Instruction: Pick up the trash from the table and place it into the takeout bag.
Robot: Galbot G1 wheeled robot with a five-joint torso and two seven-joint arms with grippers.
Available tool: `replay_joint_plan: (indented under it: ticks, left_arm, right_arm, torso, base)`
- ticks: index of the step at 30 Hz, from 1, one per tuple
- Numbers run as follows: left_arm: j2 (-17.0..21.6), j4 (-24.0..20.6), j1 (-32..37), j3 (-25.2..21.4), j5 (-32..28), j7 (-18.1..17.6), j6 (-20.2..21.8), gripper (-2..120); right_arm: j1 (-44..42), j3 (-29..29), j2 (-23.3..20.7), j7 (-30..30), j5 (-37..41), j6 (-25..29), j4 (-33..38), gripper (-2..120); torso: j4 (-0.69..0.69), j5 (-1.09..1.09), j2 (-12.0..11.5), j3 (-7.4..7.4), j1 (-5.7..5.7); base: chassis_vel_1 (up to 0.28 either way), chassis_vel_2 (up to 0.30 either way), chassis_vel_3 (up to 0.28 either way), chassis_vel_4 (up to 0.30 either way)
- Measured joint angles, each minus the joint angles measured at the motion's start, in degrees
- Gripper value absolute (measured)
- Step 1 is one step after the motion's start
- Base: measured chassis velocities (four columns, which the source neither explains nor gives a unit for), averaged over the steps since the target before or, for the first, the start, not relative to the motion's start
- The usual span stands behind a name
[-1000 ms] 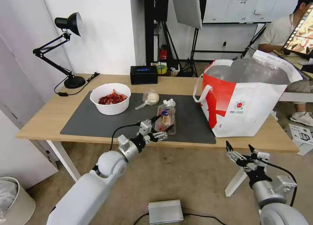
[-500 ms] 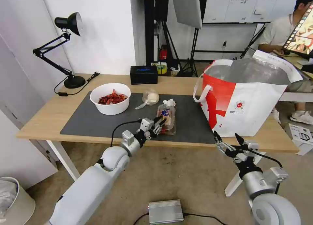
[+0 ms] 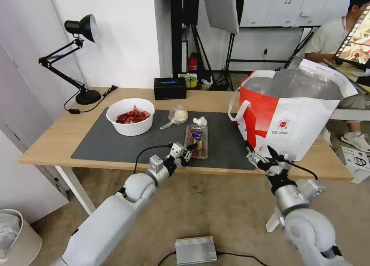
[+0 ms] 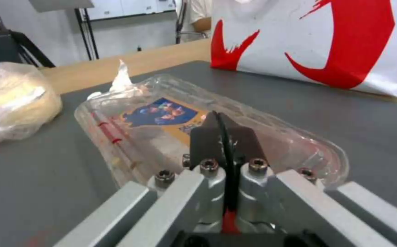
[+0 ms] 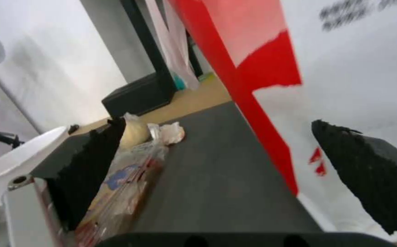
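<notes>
On the dark mat (image 3: 111, 143) of the table (image 3: 50, 143) lies a clear clamshell tray (image 3: 197, 137) with red scraps. My left gripper (image 3: 189, 149) is shut on its near end; the left wrist view shows the closed gripper (image 4: 224, 132) over the tray (image 4: 162, 116). A crumpled tissue (image 3: 200, 121) touches the tray's far end. A knotted clear bag (image 3: 177, 115) and a white bowl of crayfish shells (image 3: 131, 117) sit farther left. The takeout bag (image 3: 296, 119) stands open at the right. My right gripper (image 3: 260, 156) is open at the table's front edge beside it.
A black tissue box (image 3: 170, 88) sits at the table's back edge and a black desk lamp (image 3: 83, 58) at the back left. A silver box (image 3: 195, 250) lies on the floor in front, with a bin (image 3: 15, 235) at the lower left.
My left gripper's fingers have closed on the tray's near end. My right arm has risen and moved forward and left, up to the table edge by the takeout bag.
</notes>
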Motion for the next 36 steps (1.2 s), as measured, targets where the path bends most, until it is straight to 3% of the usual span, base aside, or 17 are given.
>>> replay_joint_plan:
  ticks: [20, 36]
  left_arm:
    - [1.26, 0.96, -0.99, 0.25, 0.58, 0.06, 0.04, 0]
    - [1.85, 0.44, -0.53, 0.14, 1.25, -0.02, 0.02, 0]
  right_arm:
    - [17.76, -6.62, 3.91, 10.82, 27.59, -8.15, -10.60, 100]
    - [27.32, -8.16, 7.80, 16.77, 36.07, -18.23, -20.75, 100]
  torso:
    - [0.00, 0.00, 0.00, 0.00, 0.00]
    - [0.00, 0.00, 0.00, 0.01, 0.00]
  base:
    - [0.000, 0.000, 0.000, 0.000]
    - [0.000, 0.000, 0.000, 0.000]
